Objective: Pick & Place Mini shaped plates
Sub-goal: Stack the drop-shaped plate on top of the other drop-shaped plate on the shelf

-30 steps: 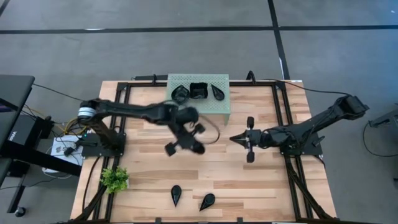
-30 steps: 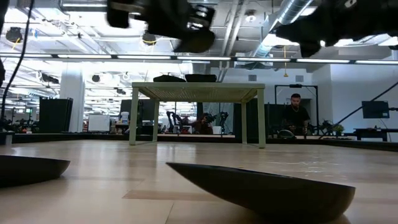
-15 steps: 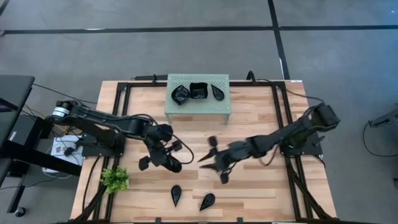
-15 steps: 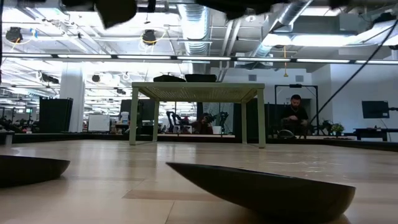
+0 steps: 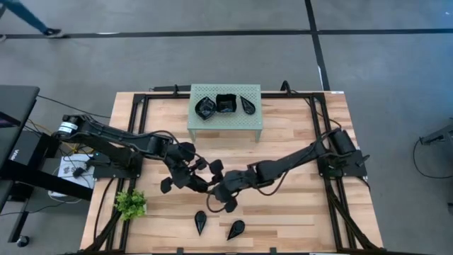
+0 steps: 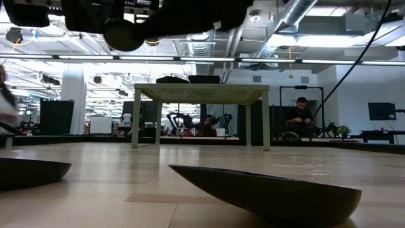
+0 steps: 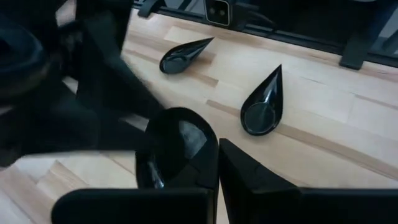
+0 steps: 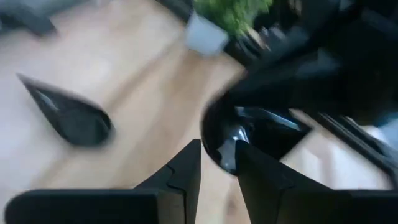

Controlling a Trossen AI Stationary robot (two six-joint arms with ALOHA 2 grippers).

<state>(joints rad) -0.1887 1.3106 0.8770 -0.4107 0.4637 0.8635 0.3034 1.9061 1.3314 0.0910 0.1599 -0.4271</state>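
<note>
Since a second ago I see my right gripper (image 5: 221,190) swung across from the right, fingers part open beside a teardrop plate (image 7: 180,146) — pinched by the closed left gripper (image 5: 195,178), plate edge partly hidden.

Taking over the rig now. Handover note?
Left gripper: shut, apparently on the rim of a teardrop plate, above mid-table.
Right gripper: fingers parted at that plate's rim, no grip confirmed; looks like a handover.
Done: three plates sit on the green rack.
Left: two teardrop plates lie on the table's front edge, plus the one in hand.
</note>
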